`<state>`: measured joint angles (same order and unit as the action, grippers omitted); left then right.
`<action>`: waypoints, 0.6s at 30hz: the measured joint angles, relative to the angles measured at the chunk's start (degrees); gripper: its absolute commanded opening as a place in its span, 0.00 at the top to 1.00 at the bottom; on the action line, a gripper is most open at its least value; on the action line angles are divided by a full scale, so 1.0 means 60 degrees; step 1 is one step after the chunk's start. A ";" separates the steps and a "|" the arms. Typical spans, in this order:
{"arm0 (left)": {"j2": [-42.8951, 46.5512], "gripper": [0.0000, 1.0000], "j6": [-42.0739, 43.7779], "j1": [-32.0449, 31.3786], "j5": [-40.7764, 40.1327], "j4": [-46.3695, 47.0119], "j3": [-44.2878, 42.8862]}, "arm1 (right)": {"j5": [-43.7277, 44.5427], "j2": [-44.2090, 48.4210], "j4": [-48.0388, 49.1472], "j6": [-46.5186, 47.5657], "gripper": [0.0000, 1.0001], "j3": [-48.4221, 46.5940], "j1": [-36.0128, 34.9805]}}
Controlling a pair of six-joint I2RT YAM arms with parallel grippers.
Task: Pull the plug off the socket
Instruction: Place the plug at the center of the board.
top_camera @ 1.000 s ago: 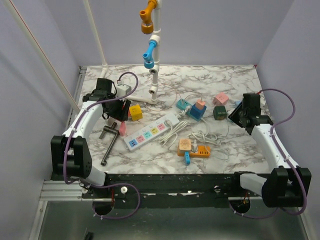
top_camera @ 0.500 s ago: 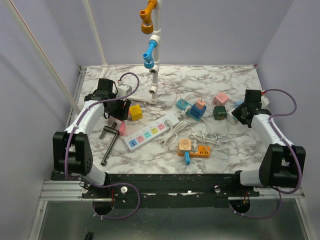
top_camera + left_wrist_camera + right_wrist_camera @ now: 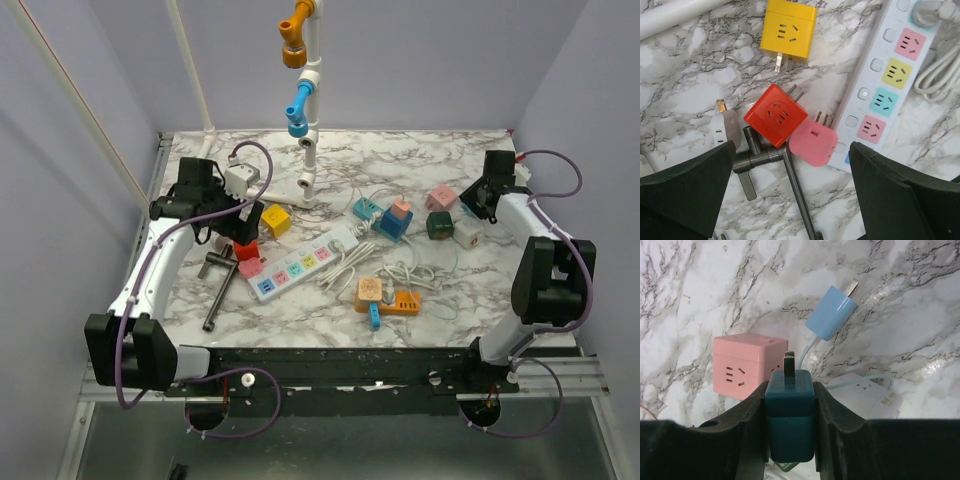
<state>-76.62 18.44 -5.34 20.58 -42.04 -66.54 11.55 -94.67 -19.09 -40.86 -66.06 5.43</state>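
- The socket (image 3: 300, 263) lay flat on the marble table (image 3: 450, 160), left of centre, with its pastel outlets facing up.
- Its long axis ran diagonally, the blue-outlet end near-left and the other end far-right, where its white cord (image 3: 347, 262) lay coiled beside it.
- A pink plug (image 3: 813, 142) lay touching the strip's left edge, and a red cube adapter (image 3: 775, 115) touched that plug; a yellow cube (image 3: 789, 31) sat just beyond them.
- Your left gripper (image 3: 791, 146) hung above the red cube and pink plug with its jaws spread wide, holding nothing.
- Far right, your right gripper (image 3: 790, 390) was clamped on a teal plug (image 3: 789, 432), with the prongs pointing away from the wrist.
- Beyond it lay a pink cube (image 3: 742, 365) and a light blue charger (image 3: 831, 312).
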 measured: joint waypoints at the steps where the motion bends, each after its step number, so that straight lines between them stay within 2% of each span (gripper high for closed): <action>1: 0.0168 0.01 0.0040 0.0000 0.0084 -0.0124 -0.0007 | 0.0000 -0.0124 0.0018 0.0000 0.73 -0.0069 0.0000; 3: 0.0481 0.02 0.0131 0.0000 0.0273 -0.0393 -0.0029 | -0.0004 -0.0324 0.0051 0.0029 0.58 -0.0113 0.0000; 11: 0.1570 0.02 0.0266 -0.0237 0.1042 -0.1242 -0.0189 | -0.0011 -0.0557 0.0146 0.0288 0.23 -0.0113 0.0000; 16: 0.2073 0.02 0.0127 -0.1687 0.1096 -0.1035 0.0597 | -0.0040 -0.0350 0.0168 0.0521 0.03 -0.0098 -0.0029; 18: 0.2018 0.02 0.0040 -0.2244 0.1107 -0.0951 0.0980 | -0.0029 0.0011 0.0160 0.0663 0.00 -0.0066 -0.0109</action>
<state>-64.51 18.68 -18.81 27.22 -47.75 -60.66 11.38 -94.61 -18.13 -36.88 -66.46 4.78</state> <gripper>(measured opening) 0.982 0.940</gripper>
